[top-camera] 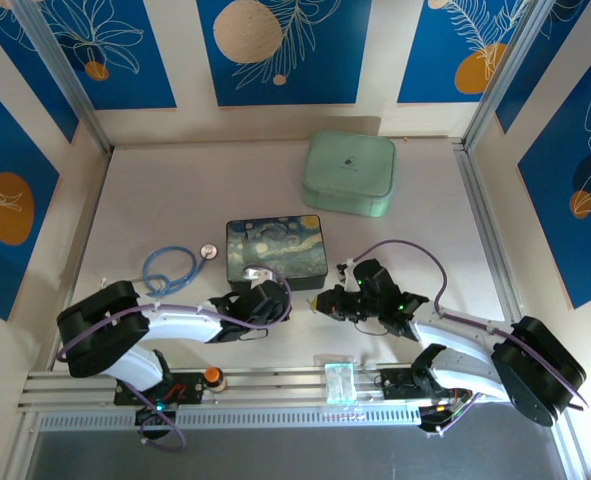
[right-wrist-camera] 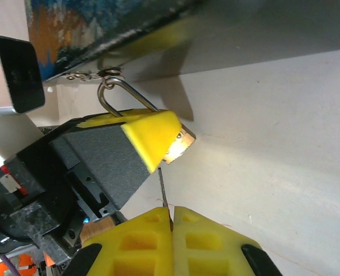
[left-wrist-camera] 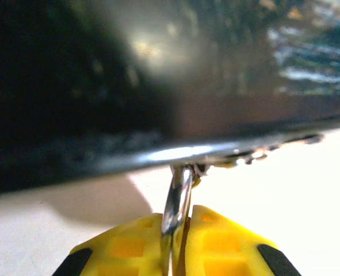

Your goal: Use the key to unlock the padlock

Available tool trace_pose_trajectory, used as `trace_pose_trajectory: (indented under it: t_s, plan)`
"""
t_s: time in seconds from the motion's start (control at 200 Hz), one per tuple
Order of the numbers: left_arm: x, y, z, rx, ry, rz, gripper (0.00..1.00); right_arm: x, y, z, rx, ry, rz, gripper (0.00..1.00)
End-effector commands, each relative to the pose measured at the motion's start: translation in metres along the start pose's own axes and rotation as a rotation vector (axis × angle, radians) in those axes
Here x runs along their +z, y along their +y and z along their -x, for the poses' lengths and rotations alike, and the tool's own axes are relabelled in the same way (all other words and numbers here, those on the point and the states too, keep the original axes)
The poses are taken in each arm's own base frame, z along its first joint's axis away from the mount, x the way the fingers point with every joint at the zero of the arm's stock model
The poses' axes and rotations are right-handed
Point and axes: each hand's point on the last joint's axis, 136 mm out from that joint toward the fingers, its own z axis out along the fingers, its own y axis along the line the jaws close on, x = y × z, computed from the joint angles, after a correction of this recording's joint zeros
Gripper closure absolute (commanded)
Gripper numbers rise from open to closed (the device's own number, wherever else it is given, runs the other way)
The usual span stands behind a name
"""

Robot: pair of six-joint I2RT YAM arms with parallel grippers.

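We see the left gripper (left-wrist-camera: 179, 230) clenched on the padlock (right-wrist-camera: 180, 145). The right gripper (right-wrist-camera: 171, 221) pinches the key (right-wrist-camera: 163, 188), just beside it.

2 arms angled inward, tips close together.
Left gripper (left-wrist-camera: 179, 223) and right gripper (right-wrist-camera: 171, 217) face each other, the right with fingers pressed together.

This was a robot test cell in a lab: a white tabletop (top-camera: 175, 200) walled by blue leaf-print panels (top-camera: 285, 50), framed with aluminium posts (top-camera: 63, 75), the left arm (top-camera: 165, 325) and right arm (top-camera: 475, 345) bolted to a slotted rail (top-camera: 275, 385).
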Motion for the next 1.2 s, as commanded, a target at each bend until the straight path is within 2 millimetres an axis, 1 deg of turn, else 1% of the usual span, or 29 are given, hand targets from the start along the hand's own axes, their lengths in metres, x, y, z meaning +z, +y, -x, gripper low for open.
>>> trace_pose_trajectory:
  t_s: [0.0,0.07,0.145,0.22,0.27,0.385,0.47,0.535,0.6,0.775,0.861,0.916,0.991,1.061,1.151,1.191]
  plan:
    - [0.002,0.006,0.002,-0.018,-0.026,0.016,0.93,0.003,-0.010,-0.005,0.036,0.010,-0.019,1.00]
    - [0.001,0.002,0.004,-0.050,-0.037,-0.012,0.93,0.005,-0.012,-0.007,0.054,0.017,-0.014,1.00]
    - [-0.002,-0.002,0.008,-0.092,-0.057,-0.043,0.94,0.008,-0.018,-0.010,0.092,0.035,-0.024,1.00]
    - [-0.005,-0.005,0.012,-0.144,-0.072,-0.063,0.91,0.012,-0.021,-0.011,0.131,0.056,-0.008,1.00]
    - [-0.005,-0.004,0.012,-0.167,-0.077,-0.071,0.86,0.015,-0.025,-0.013,0.144,0.067,-0.007,1.00]
    - [-0.001,0.004,0.007,-0.178,-0.071,-0.049,0.74,0.019,-0.027,-0.015,0.134,0.073,-0.029,1.00]
    - [0.001,0.010,0.005,-0.193,-0.087,-0.049,0.66,0.019,-0.027,-0.014,0.129,0.064,-0.037,1.00]
    - [0.003,0.016,0.005,-0.198,-0.103,-0.039,0.62,0.018,-0.028,-0.014,0.129,0.056,-0.044,1.00]
    - [0.004,0.018,0.004,-0.194,-0.118,-0.035,0.56,0.016,-0.029,-0.013,0.125,0.053,-0.050,1.00]
    - [0.003,0.014,-0.002,-0.159,-0.163,-0.026,0.53,0.014,-0.027,-0.013,0.115,0.049,-0.050,1.00]
    - [0.008,0.018,-0.008,-0.173,-0.150,-0.017,0.50,0.014,-0.028,-0.012,0.117,0.046,-0.052,1.00]
    - [0.012,0.025,-0.015,-0.190,-0.130,0.011,0.48,0.015,-0.029,-0.013,0.121,0.047,-0.057,1.00]
    - [0.012,0.025,-0.024,-0.188,-0.127,0.023,0.44,0.016,-0.031,-0.013,0.127,0.052,-0.063,1.00]
    - [0.010,0.019,-0.033,-0.153,-0.124,0.029,0.44,0.016,-0.032,-0.014,0.130,0.055,-0.064,1.00]
    - [0.008,0.018,-0.040,-0.123,-0.106,0.060,0.45,0.016,-0.032,-0.014,0.133,0.054,-0.066,1.00]
    - [0.008,0.020,-0.042,-0.131,-0.099,0.069,0.48,0.016,-0.032,-0.014,0.134,0.054,-0.068,1.00]
